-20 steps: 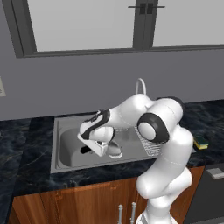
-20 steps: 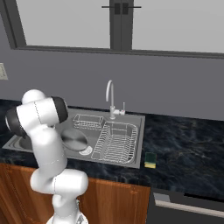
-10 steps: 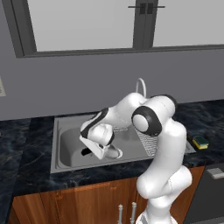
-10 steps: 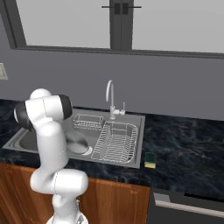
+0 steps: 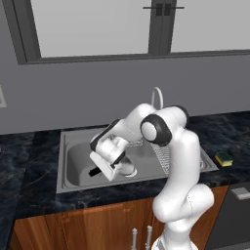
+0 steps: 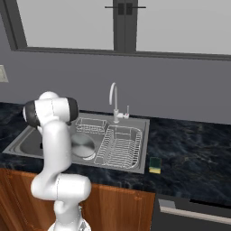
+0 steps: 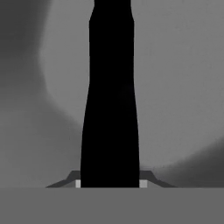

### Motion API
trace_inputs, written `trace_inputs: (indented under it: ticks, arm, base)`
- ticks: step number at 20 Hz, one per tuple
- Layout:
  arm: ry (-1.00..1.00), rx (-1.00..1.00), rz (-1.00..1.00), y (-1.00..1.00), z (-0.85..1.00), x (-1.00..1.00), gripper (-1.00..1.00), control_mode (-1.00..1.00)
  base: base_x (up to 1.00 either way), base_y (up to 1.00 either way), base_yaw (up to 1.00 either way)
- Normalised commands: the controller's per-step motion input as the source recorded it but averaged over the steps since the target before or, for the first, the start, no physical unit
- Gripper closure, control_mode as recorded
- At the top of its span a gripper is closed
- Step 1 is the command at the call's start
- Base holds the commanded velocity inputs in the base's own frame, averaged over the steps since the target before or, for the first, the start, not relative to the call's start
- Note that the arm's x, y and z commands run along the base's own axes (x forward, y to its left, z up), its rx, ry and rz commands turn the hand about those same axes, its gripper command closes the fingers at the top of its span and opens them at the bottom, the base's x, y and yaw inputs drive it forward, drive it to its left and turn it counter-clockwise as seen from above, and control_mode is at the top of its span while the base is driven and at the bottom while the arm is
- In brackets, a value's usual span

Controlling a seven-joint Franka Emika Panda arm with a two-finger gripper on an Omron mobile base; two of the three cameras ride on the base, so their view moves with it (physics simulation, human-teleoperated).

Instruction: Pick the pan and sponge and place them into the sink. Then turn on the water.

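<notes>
My gripper (image 5: 101,169) (image 7: 109,183) is low inside the sink (image 5: 63,161) (image 6: 18,147), shut on the pan's long black handle (image 7: 111,100). The handle runs straight up the hand view from between my fingertips (image 7: 142,183). The round silver pan (image 5: 126,168) (image 6: 83,145) sits in the basin just beside the dish rack, and I cannot tell whether it rests on the bottom. The yellow and green sponge (image 5: 224,157) (image 6: 155,164) lies on the dark counter right of the sink, far from my gripper. No water comes from the gooseneck faucet (image 5: 156,95) (image 6: 113,98).
A wire dish rack (image 6: 119,146) fills the right half of the basin and a small wire basket (image 6: 90,125) sits at its back. Behind the faucet are the grey wall and a window. Wooden cabinets run below the counter.
My hand has sunk a little lower into the basin with the pan handle still in its grip, and the elbow has swung round. The sponge has not moved.
</notes>
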Motion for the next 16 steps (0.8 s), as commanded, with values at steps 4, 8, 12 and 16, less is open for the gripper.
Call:
trace_inputs:
  ticks: [4, 8, 12, 16]
  arm:
    - [0.0, 0.07, -0.03, 0.0, -0.35, 0.23, 1.0, -1.0]
    - [0.01, 0.07, -0.03, 0.0, -0.35, 0.24, 1.0, -1.0]
    - [0.02, 0.08, -0.03, 0.0, -0.31, 0.25, 1.0, -1.0]
    - [0.0, 0.05, -0.03, 0.0, -0.16, 0.24, -1.0, -1.0]
  base:
    - [0.0, 0.0, 0.0]
    - [0.0, 0.0, 0.0]
    - [0.0, 0.0, 0.0]
    - [0.0, 0.0, 0.0]
